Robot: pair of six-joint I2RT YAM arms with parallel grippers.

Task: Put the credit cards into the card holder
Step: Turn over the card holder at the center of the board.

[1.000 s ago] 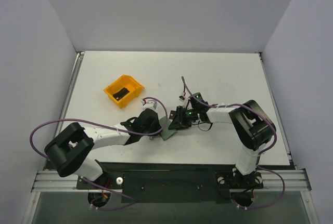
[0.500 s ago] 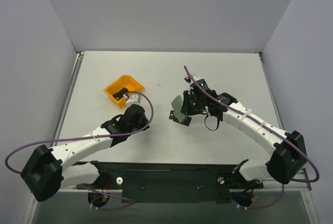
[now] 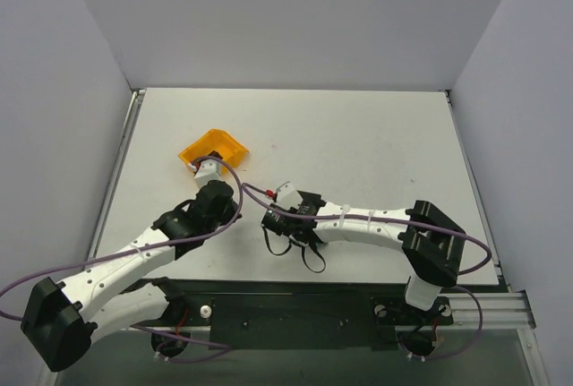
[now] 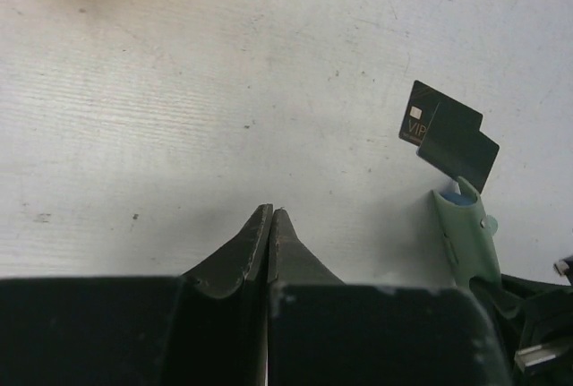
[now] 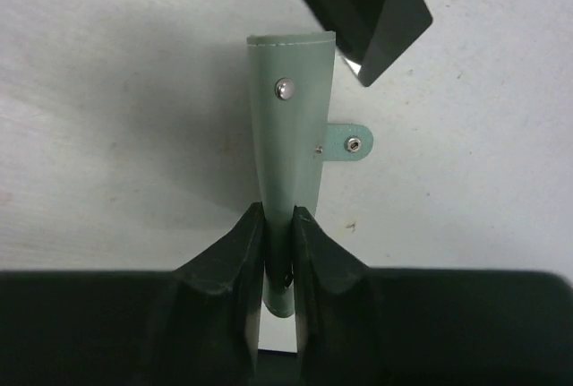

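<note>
Card holder (image 5: 291, 126): clamped edgewise between right fingers (image 5: 240, 247). Credit cards (image 4: 448, 135): two, overlapping, just beside card holder. Left fingers (image 4: 240, 256): pressed together, empty.

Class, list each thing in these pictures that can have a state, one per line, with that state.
left gripper: shut, empty.
right gripper: shut on the card holder.
card holder: gripped edge-on, snap tab undone.
credit cards: two overlapping at the holder's mouth; inserted or not, unclear.
orange bin: upright, partly hidden by the left arm.
</note>
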